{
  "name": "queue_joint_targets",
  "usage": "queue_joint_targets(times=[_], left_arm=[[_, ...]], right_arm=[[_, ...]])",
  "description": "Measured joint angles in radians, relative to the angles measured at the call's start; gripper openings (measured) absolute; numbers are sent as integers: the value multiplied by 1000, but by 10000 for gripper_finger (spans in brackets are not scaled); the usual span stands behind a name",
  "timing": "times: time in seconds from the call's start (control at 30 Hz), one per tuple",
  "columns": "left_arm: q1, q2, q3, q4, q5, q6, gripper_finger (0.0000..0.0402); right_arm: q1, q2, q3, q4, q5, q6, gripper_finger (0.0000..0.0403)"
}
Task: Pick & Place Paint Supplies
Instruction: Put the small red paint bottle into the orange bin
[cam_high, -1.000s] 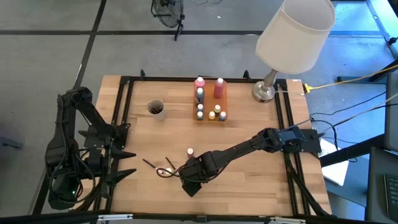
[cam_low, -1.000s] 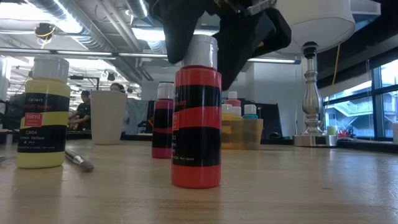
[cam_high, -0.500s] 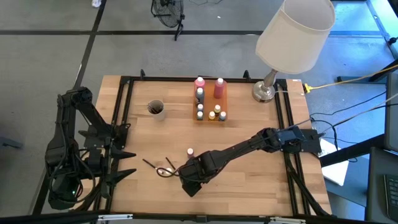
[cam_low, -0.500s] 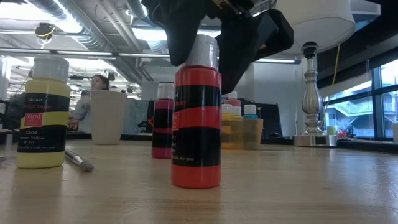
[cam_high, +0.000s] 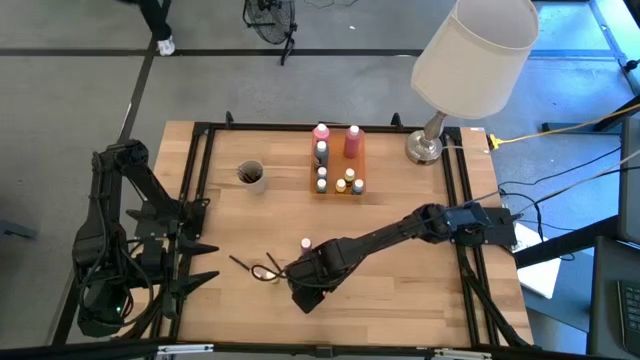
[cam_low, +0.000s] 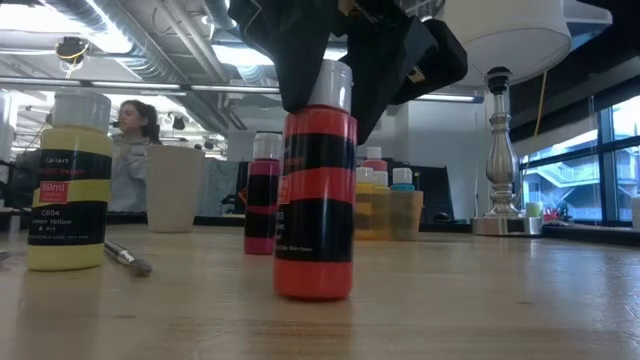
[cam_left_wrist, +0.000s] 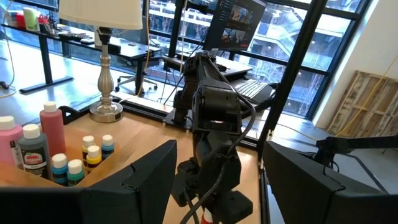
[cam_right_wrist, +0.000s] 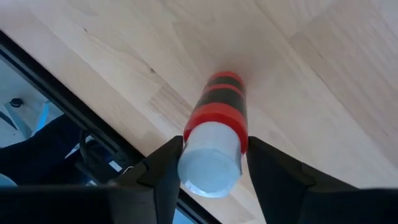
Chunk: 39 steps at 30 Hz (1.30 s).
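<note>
The right end effector (cam_right_wrist: 210, 163) has its two fingers around the white cap of a red bottle (cam_low: 315, 205) with black bands, one finger touching each side of the cap: it grips the bottle at the top. The bottle stands on the tabletop (cam_high: 400, 285), leaning a little, near the front edge and well apart from the tray (cam_high: 340, 165) at the back that holds the other paint bottles. In the high view the right end effector (cam_high: 303, 287) sits over the bottle and hides it. Just beside it, toward the left arm, lie thin dark brushes (cam_high: 262, 270) and a small white-capped bottle (cam_high: 305, 243). A cup (cam_high: 251, 175) stands beside the tray on its left. The left end effector (cam_high: 198, 265) waits with its fingers spread wide at the tabletop's left edge, holding nothing.
</note>
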Motion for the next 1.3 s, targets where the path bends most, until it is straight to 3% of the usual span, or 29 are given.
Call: queue_joint_targets(times=[0.37, 0.7, 0.93, 1.3], left_arm=[[0, 0, 0, 0, 0, 10, 235], [0, 0, 0, -22, 0, 9, 235], [0, 0, 0, -22, 0, 9, 235], [2, 0, 0, -22, 6, 18, 235]], right_arm=[[0, -1, 1, 1, -34, -17, 121], [0, -3, 1, -3, -39, -44, 120], [16, -6, 105, -105, -40, -108, 120], [66, -60, 104, -221, -7, -135, 120]])
